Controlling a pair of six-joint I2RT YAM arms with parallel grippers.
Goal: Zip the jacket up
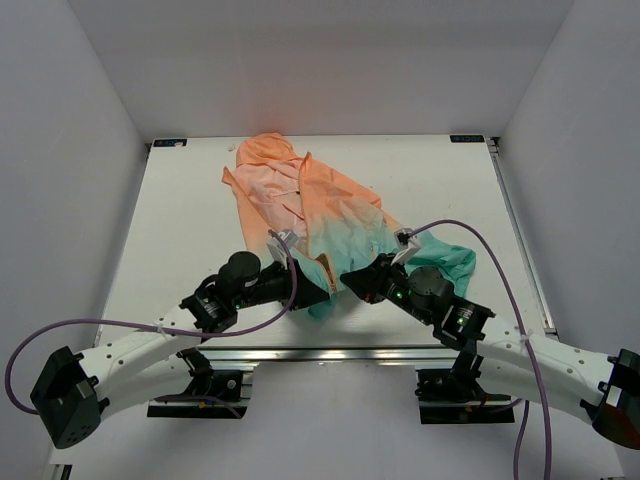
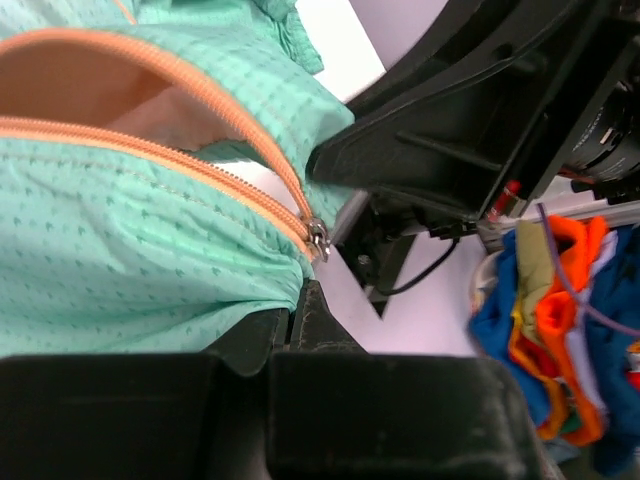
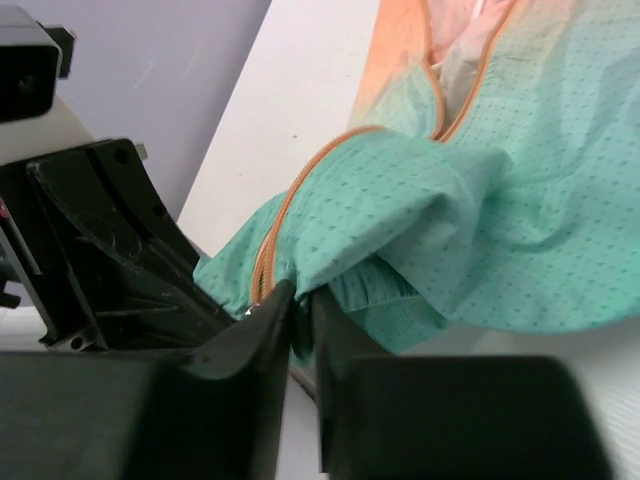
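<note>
The jacket (image 1: 318, 208) lies spread on the white table (image 1: 180, 230), with its peach-orange hood far and its teal hem near. Both grippers meet at the hem's middle. My left gripper (image 1: 325, 292) is shut, pinching the teal hem edge at its tips (image 2: 300, 290). The small metal zipper slider (image 2: 318, 237) sits just above those tips, at the bottom of the two orange zipper tapes, which spread apart above it. My right gripper (image 3: 305, 295) has its jaws slightly apart, with teal fabric just beyond the tips. The slider (image 3: 249, 311) glints just left of them.
The right arm's black body (image 2: 480, 110) fills the upper right of the left wrist view, close to the hem. A heap of colourful clothes (image 2: 560, 330) lies beyond the table edge. White walls enclose the table on three sides.
</note>
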